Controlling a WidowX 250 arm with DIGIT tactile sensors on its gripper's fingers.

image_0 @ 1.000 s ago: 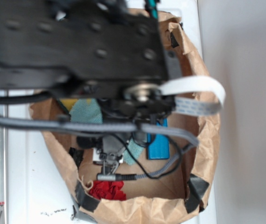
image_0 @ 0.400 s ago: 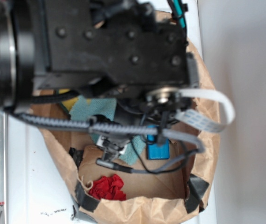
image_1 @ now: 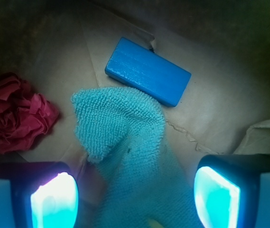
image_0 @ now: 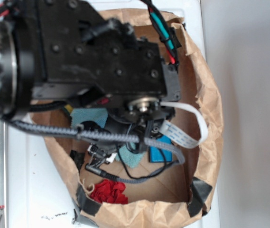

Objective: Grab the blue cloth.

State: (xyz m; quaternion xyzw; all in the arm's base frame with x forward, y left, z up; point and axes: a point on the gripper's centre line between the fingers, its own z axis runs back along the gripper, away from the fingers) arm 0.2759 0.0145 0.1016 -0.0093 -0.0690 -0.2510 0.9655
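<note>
Paper bag [image_0: 206,118] floor, blue cloth [image_1: 135,156] between spread end effector [image_1: 135,197] fingers

Two views into one bag
We look down from above, arm close; our wrist view shares the crumpled red cloth [image_0: 108,191] [image_1: 15,111].

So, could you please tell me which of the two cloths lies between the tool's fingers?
The blue cloth, the pale teal terry one, runs up between the open tool. The crumpled red cloth sits apart, off to the left.
</note>
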